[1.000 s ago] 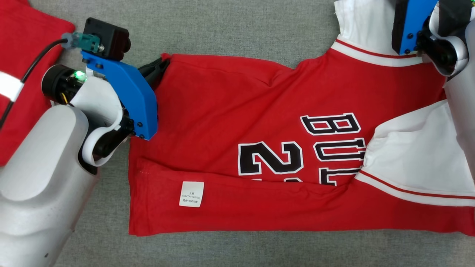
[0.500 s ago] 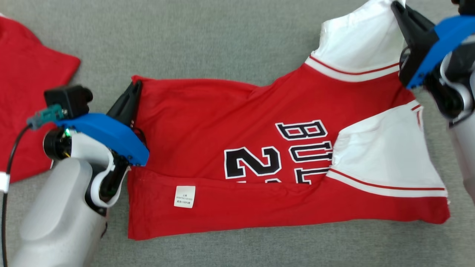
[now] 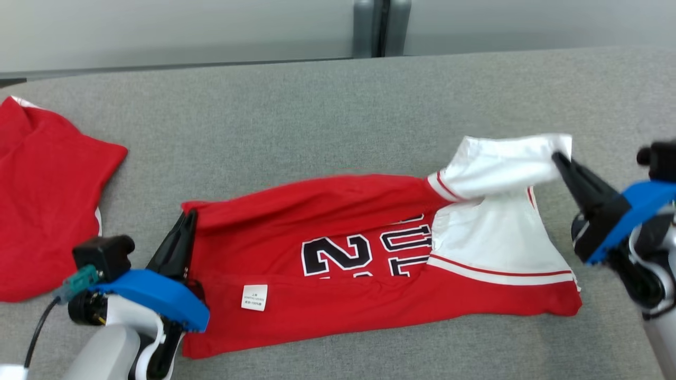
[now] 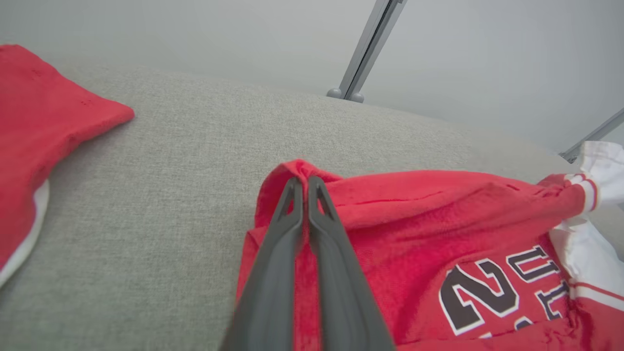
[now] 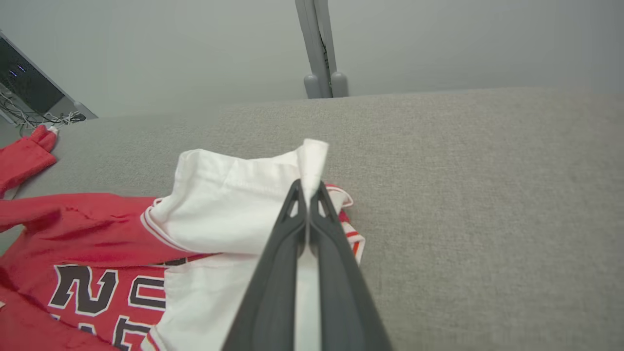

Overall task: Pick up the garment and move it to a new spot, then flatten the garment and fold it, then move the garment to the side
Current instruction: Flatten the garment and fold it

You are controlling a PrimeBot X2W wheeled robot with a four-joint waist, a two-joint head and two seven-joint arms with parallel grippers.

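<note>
Red jersey with white sleeves and black numerals (image 3: 343, 311) lies part-folded across the middle of the grey fabric worktop (image 3: 317, 121); left pincer (image 4: 305, 183) pinching its red hem corner; right pincer (image 5: 307, 187) pinching the white sleeve edge, raised; second red garment (image 3: 47, 200) well apart, far left.

The red-and-white cloth jersey (image 3: 343, 211) is seen as a soft, matt knit, the grey fabric-covered tabletop (image 3: 317, 116) as coarsely woven, and the long dark fingers (image 4: 270, 273) as smooth, matt plastic.
</note>
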